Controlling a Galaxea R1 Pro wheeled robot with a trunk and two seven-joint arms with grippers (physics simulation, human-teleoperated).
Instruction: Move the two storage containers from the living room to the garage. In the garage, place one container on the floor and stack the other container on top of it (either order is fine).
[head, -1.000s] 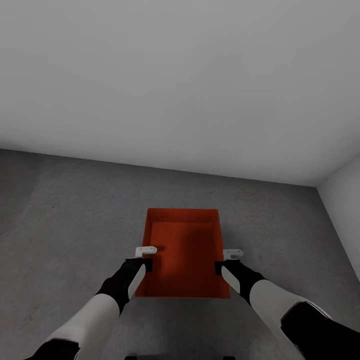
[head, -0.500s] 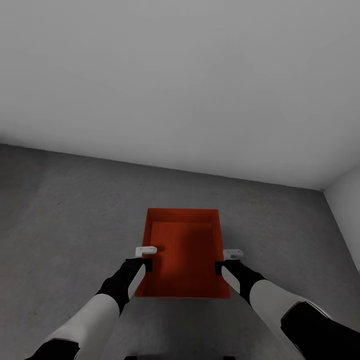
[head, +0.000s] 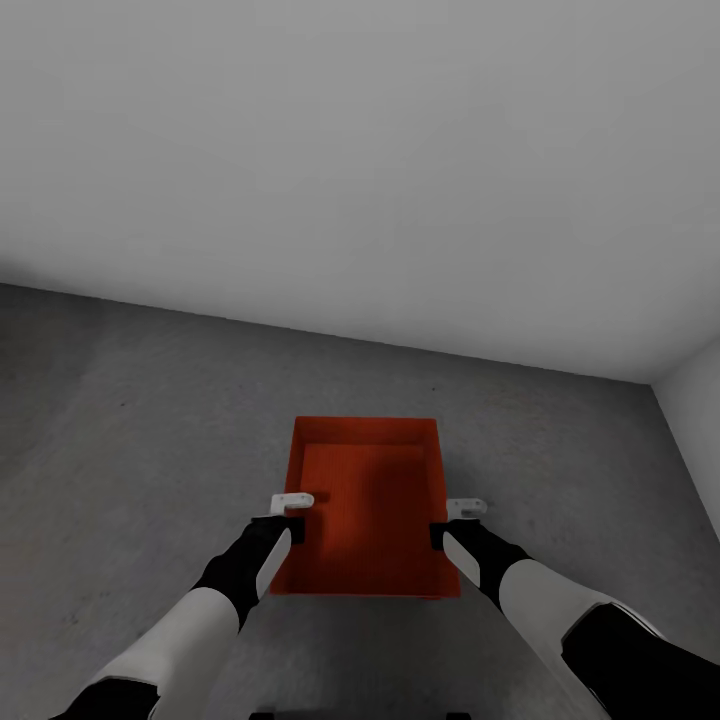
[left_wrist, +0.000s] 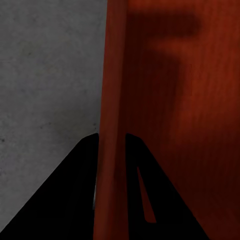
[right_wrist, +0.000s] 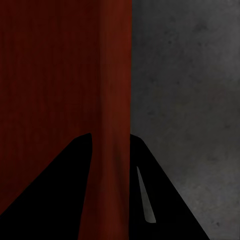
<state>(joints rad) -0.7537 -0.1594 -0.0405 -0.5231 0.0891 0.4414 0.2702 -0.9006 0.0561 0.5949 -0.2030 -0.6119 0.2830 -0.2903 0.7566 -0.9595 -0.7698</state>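
Both pairs of jaws were clamped on the side walls of one storage container (head: 368, 505): the left gripper (head: 291, 503) pinched its left wall, the right gripper (head: 462, 510) its right wall, and each wrist view showed a rim running between two dark fingers (left_wrist: 75, 200). The orange-red bin was held level in front of the robot, above the floor (head: 130, 430), with nothing visible inside it. Dark grey mottled concrete spread all around. A plain white wall (head: 360, 170) rose just ahead, meeting a second wall at the far right corner.
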